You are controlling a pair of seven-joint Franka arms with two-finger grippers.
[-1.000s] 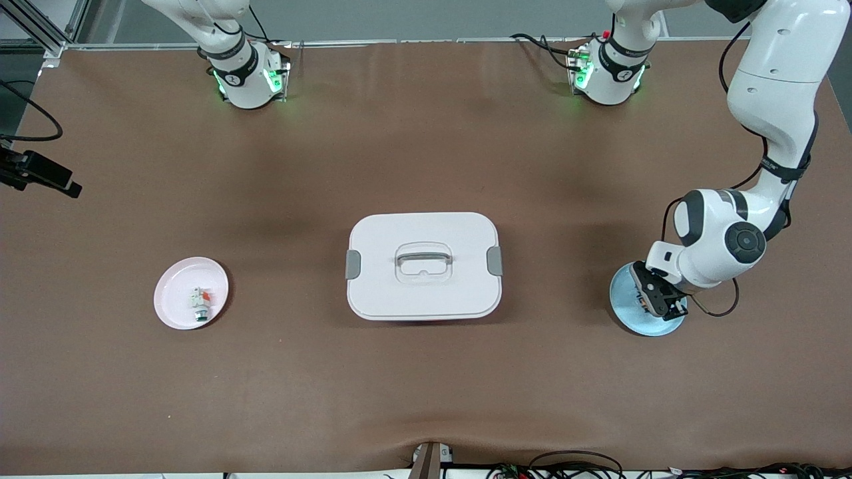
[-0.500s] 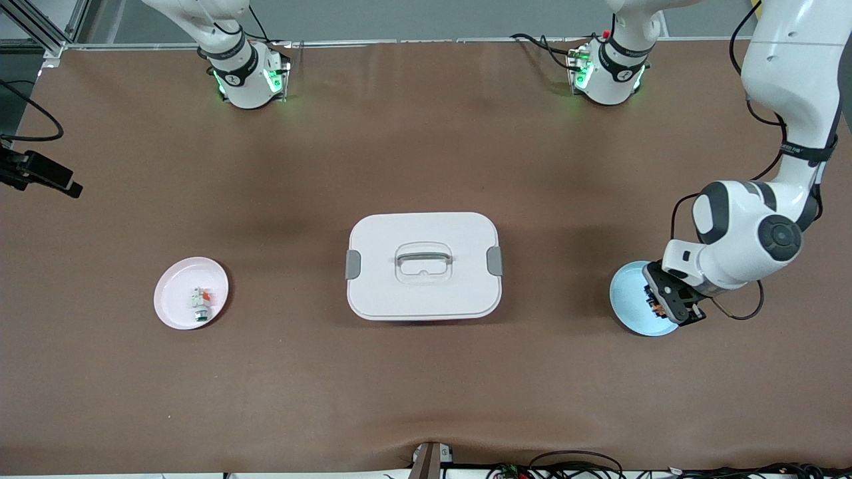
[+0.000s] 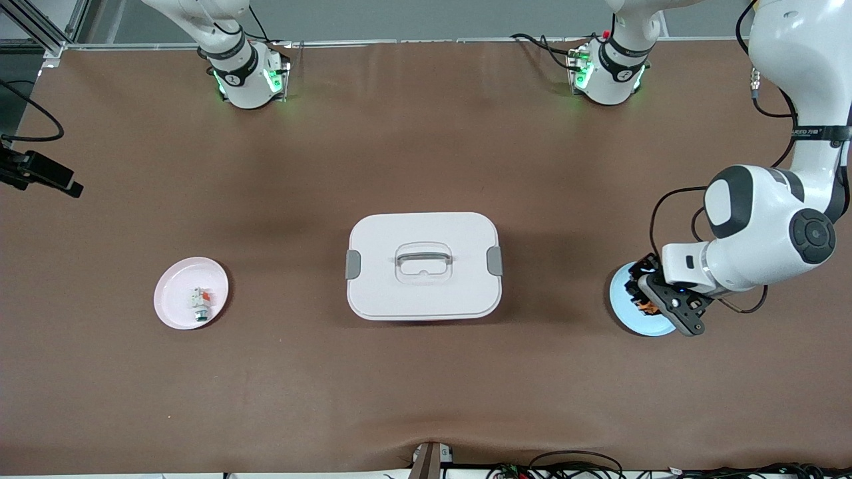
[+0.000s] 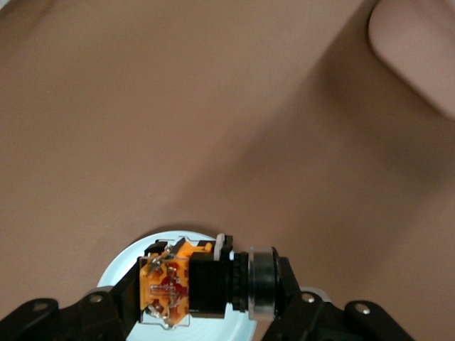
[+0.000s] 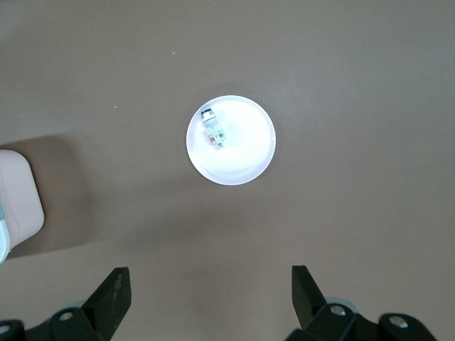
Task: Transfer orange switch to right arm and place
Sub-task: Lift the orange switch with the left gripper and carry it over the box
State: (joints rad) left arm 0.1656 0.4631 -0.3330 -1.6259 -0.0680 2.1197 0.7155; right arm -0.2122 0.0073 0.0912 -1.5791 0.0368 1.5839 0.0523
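Left gripper (image 3: 655, 305) is clamped on the orange switch (image 4: 202, 283) and holds it over the pale blue plate (image 3: 626, 313) at the left arm's end of the worktop (image 3: 426, 153); in the left wrist view the part is pinched across its length, one finger at the orange block, the other at the round collar end. It is clear of the plate. The part is small: a black cylindrical body, a squarish orange end with coppery contact pieces set into it, a greyish ring at the far end. Judged light and rigid, hard moulded plastic, likely slick on the barrel; the thin metal contacts look the most bendable feature, so pressure there is best avoided. For the handover, the exposed black mid-body between the left fingers seems the sensible place for the second grip, though room is tight. Right gripper (image 5: 206, 284) hangs with jaws spread wide and holding nothing, high up behind the pink plate (image 3: 174, 307) at the right arm's end; that arm waits. On the pink plate lies a white-grey part with a red tab (image 3: 201, 303). Mid-worktop sits a white rounded-rectangular lidded box (image 3: 424, 265), grey side latches, recessed handle, smooth matt plastic. Worktop cover is brown, matt, slightly rippled near the front camera.
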